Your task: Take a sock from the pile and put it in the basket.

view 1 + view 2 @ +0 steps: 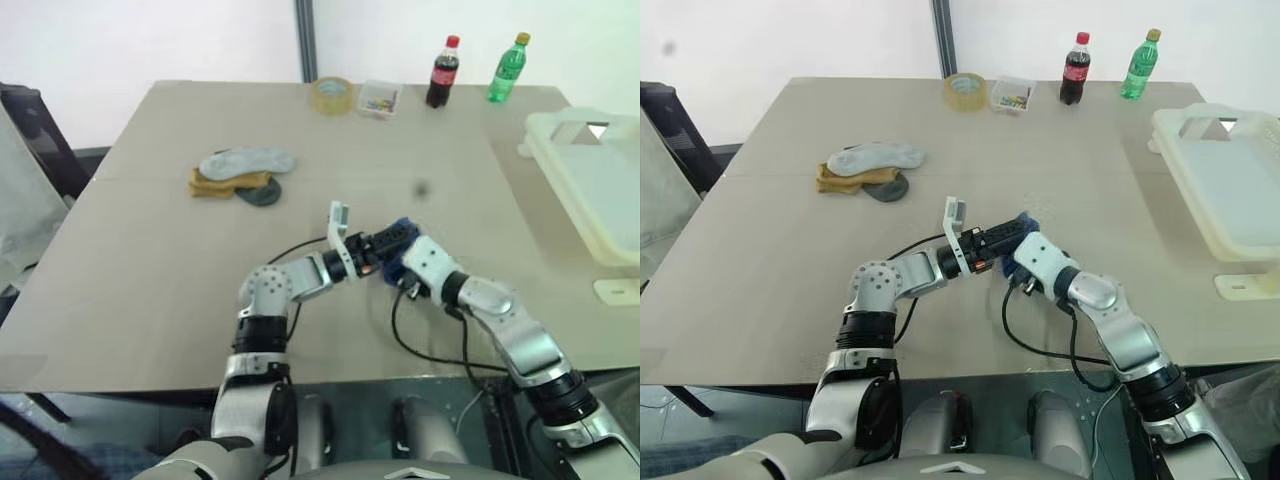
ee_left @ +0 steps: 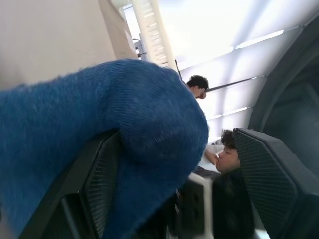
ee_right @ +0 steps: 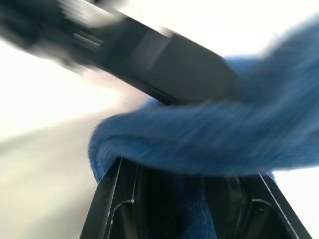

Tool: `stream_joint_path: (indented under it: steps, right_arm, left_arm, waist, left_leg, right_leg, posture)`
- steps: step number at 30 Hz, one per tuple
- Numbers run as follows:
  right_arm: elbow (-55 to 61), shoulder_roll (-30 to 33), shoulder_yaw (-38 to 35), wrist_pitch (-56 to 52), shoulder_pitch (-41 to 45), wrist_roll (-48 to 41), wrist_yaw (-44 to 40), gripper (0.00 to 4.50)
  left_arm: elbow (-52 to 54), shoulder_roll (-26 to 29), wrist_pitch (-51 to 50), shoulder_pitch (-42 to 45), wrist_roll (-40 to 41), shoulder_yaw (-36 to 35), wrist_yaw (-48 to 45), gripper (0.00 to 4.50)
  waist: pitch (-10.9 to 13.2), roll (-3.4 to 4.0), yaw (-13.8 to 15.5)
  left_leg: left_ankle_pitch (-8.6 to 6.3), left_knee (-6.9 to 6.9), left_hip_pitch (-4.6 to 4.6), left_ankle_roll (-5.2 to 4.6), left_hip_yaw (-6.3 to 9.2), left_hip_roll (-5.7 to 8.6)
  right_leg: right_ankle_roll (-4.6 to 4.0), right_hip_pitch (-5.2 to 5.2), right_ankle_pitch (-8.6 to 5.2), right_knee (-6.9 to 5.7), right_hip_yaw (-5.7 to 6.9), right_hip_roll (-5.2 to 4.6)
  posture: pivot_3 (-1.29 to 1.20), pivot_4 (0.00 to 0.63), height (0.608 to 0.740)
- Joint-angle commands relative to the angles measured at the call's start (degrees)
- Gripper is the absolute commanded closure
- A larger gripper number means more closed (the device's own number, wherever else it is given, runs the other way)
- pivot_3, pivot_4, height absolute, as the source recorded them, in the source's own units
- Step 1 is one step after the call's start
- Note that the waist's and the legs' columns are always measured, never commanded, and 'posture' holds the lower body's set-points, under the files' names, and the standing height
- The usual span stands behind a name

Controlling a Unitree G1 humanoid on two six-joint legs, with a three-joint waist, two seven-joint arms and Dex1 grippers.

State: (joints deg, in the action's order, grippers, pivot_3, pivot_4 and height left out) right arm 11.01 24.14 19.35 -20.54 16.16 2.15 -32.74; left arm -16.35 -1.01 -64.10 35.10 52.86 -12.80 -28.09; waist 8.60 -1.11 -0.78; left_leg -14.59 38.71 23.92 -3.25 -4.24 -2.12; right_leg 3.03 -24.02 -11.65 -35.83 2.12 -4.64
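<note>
- Left wrist view is showing you the blue sock point(image 2: 99, 129) draped over one finger point(image 2: 94, 184) of the left hand point(image 1: 388, 243), whose fingers are standing apart, not clenched.
- Right wrist view is showing the same sock lying across the right hand point(image 1: 402, 272); its jaws are partly closed with sock fabric between them, so you are reading this as grasping the sock.
- Both hands are meeting over the middle of the surface point(image 1: 150, 280), with the sock bunched between them.
- The pile point(image 1: 240, 175) is lying well apart, toward the far left; the basket point(image 1: 590, 190) is sitting at the far right edge.
- You are handling a light, soft, limp item: it is sagging and folding over whatever supports it, and it is not fragile.
- You are best taking hold at a bunched fold in mid-length, pinching through both layers, because a grip on a loose end is likely to slip.
</note>
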Motion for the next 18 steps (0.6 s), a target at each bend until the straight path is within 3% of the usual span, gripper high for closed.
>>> stream_joint_path:
  steps: [1, 9, 18]
  right_arm:
    - [1.22, -0.19, 0.83, 2.85, -0.12, 0.62, -1.09, 2.79]
    - [1.93, -0.87, -5.34, -3.55, -0.64, 0.33, 2.68, 2.79]
    - [15.34, 3.56, -11.52, -18.59, -1.03, -10.52, -4.48, 2.79]
  left_arm:
    - [-0.55, -0.22, 0.97, 1.48, -0.88, 1.83, -2.23, 0.7]
    - [-0.41, 0.22, 0.39, 0.92, -1.92, 2.92, -4.05, 0.7]
    - [1.0, 0.81, -1.28, -0.15, -1.53, 3.44, -5.2, 0.7]
  waist:
    - [0.04, -0.01, 0.08]
    - [0.13, -0.11, 0.32]
    - [0.29, -0.07, 0.33]
  left_leg:
    - [0.0, -0.02, 0.0, 0.0, 0.0, 0.0]
    - [0.01, -0.02, 0.03, 0.0, -0.01, -0.01]
    - [0.0, -0.05, 0.06, 0.0, 0.01, -0.03]
  right_leg:
    - [0.0, 0.0, 0.0, 0.02, 0.0, 0.0]
    - [0.0, 0.01, 0.0, 0.08, 0.0, -0.03]
    - [0.01, -0.01, -0.01, 0.09, 0.01, -0.09]
  posture:
    - [0.0, 0.15, 0.74]
    - [0.0, 0.15, 0.74]
    - [0.0, 0.15, 0.74]
